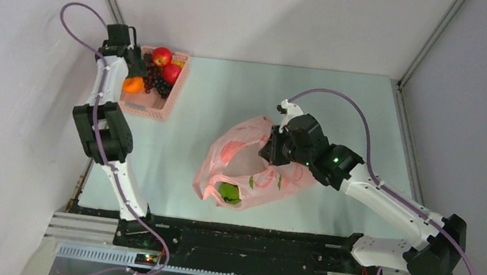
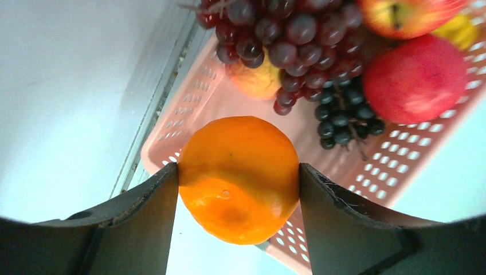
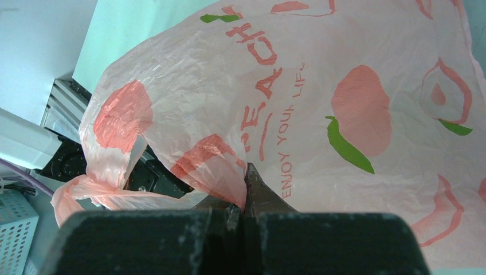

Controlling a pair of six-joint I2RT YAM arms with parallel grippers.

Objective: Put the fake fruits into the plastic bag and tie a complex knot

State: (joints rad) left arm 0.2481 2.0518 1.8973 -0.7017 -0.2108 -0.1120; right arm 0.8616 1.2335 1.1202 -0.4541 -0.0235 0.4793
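Top cam: left hand (image 1: 135,79) is out at the far-left of the table (image 1: 232,95), over the left side of a pink basket (image 1: 161,109), closed on an orange (image 1: 133,85). Just beyond that hand and to its right, inside the basket, are two red apples (image 1: 162,55) and a dark grape bunch (image 1: 157,83). The right hand (image 1: 273,148) is mid-table, at the far-right edge of the plastic bag (image 1: 239,152). The bag lies crumpled, spreading to that hand's left and back toward the arm bases. A green apple (image 1: 229,192) shows through the film at the bag's near end, apart from the right hand. Its jaws can't be read from up here.

Left wrist cam: both fingers (image 2: 155,212) press the orange, one per side, and the fruit fills the gap, so it's a firm grip. Just ahead of the tips are the basket wall and floor. Further ahead is the grape bunch, w/ a red-purple cluster and a darker one. One red apple is front-right and the other is cut by the top edge. Can't tell if the orange touches the basket rim or hangs clear.

Right wrist cam: the jaws are closed tight, no gap, w/ a fold of bag film pinched btwn the tips. The rest of the bag billows ahead and to both sides of the hand. It's printed w/ peaches, green leaves and "PEACH / ENJOY YOUR LIFE". Part of the bag twists into a strip at the hand's left.
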